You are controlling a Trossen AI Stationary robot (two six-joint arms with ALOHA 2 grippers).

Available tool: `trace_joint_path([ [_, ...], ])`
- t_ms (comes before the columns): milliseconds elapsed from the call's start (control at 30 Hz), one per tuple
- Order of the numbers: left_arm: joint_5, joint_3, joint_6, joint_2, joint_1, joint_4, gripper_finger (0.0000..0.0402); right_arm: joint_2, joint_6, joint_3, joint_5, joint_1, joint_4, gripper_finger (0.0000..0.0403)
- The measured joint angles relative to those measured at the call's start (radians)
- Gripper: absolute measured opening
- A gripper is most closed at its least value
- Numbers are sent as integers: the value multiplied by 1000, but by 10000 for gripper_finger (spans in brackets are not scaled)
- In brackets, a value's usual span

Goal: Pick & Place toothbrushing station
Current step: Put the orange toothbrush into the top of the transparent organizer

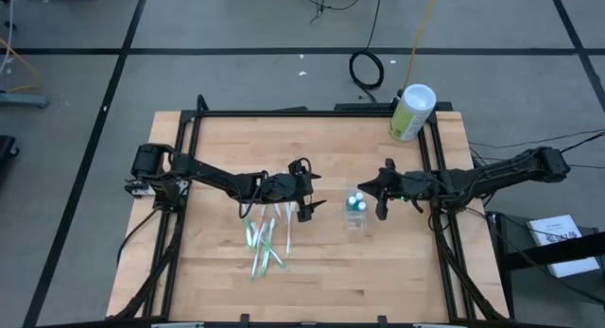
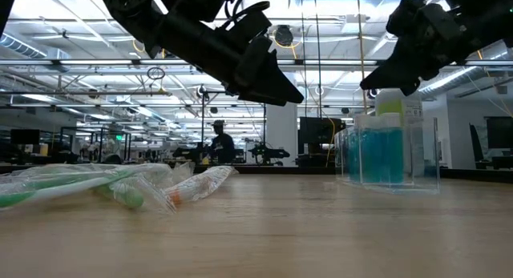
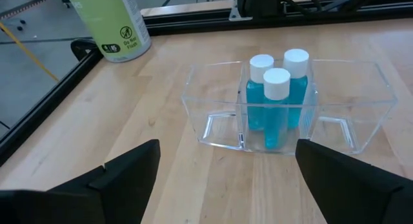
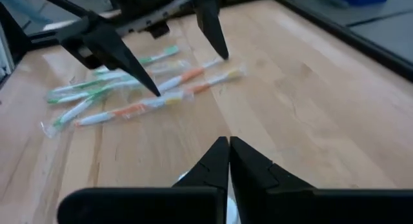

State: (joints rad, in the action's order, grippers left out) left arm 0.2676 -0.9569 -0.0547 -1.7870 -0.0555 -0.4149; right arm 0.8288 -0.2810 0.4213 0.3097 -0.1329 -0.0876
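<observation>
Left gripper splayed above the wrapped toothbrushes.
Right gripper pinched empty beside the clear holder; the toothbrushes lie nearer the left, pointing away from it.

The canister is cut off by the left wrist view's edge. From above, the wrapped toothbrushes show as separate sticks. The clear holder's top is in plain view of the left wrist camera.
</observation>
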Motion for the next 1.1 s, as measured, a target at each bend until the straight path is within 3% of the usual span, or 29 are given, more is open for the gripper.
trace_joint_path([
  [233,-7,0,-6,10,0,17,372,-33,83,0,0,0,-77,4],
  [467,-9,8,-40,120,11,133,363,-102,136,0,2,0,-121,18],
  [700,-10,176,-30,271,13,-8,373,-163,200,0,0,0,-157,111],
  [867,-4,375,74,413,25,-168,375,-184,247,0,0,0,-216,186],
  [1100,-26,489,299,537,13,-161,363,-235,390,0,0,0,-302,253],
])
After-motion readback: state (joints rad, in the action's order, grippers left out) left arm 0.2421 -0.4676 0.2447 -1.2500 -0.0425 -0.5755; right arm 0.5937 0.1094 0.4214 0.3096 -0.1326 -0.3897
